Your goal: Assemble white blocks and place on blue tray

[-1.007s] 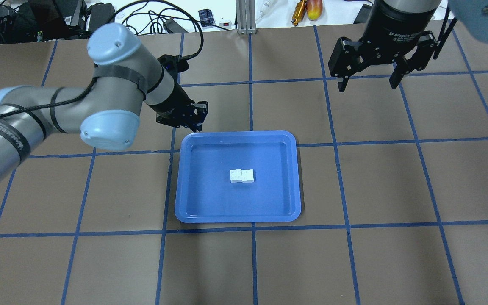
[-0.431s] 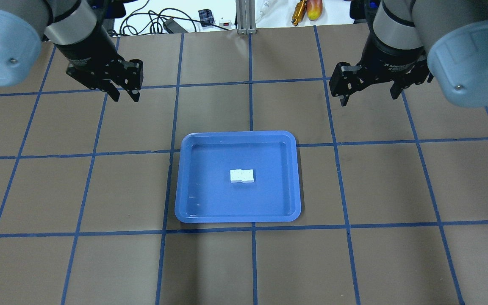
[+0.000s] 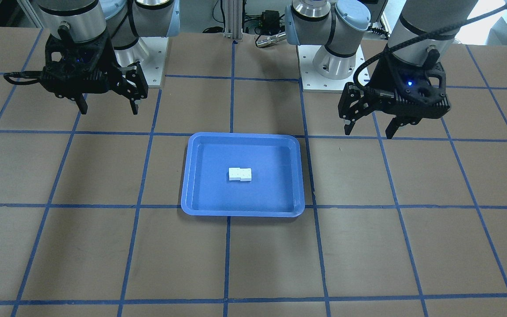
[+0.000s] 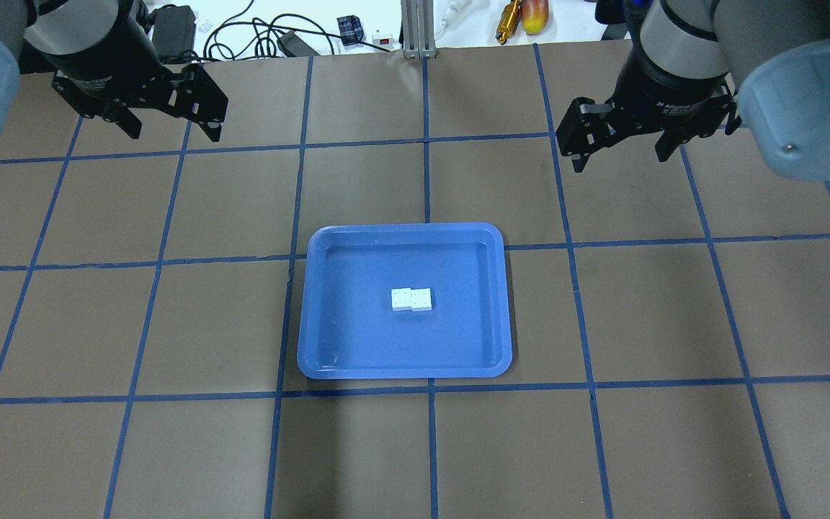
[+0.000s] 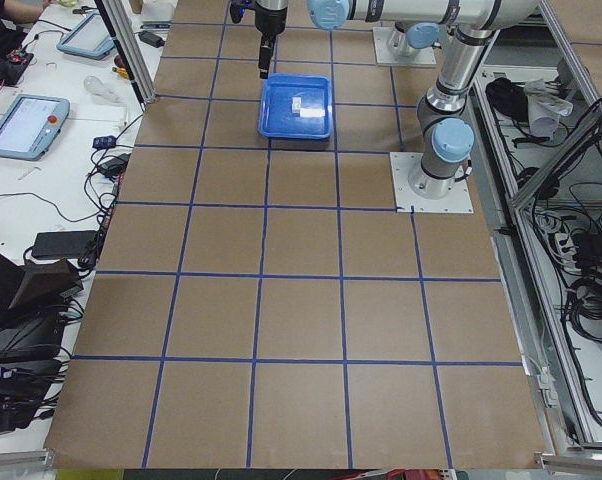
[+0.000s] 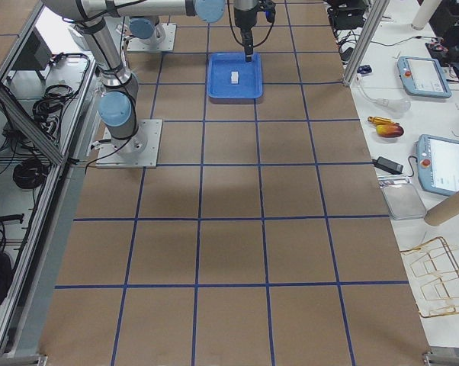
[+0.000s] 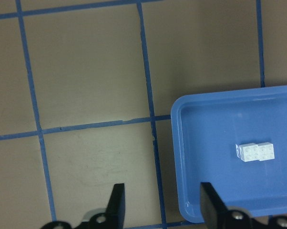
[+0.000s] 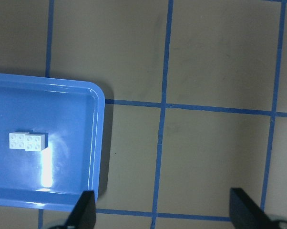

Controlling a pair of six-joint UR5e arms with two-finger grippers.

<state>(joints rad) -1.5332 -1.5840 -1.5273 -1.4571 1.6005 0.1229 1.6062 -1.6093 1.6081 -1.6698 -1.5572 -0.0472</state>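
Note:
The two white blocks [image 4: 411, 299] lie joined side by side in the middle of the blue tray [image 4: 328, 346]. They also show in the front view [image 3: 240, 174], the left wrist view [image 7: 254, 152] and the right wrist view [image 8: 27, 140]. My left gripper [image 4: 173, 132] is open and empty, raised over the far left of the table, well away from the tray. My right gripper [image 4: 620, 153] is open and empty, raised over the far right. In the front view the left gripper [image 3: 370, 129] is on the right and the right gripper [image 3: 108, 107] on the left.
The blue tray [image 3: 192, 207] sits mid-table on brown paper with a blue tape grid. Cables, a small box and tools [image 4: 523, 18] lie beyond the table's far edge. The arm bases [image 3: 328, 66] stand at the robot's side of the table.
My left arm has pulled back from the tray's far left corner, up and away to the far left. My right gripper shifted slightly. The blocks and tray have not moved.

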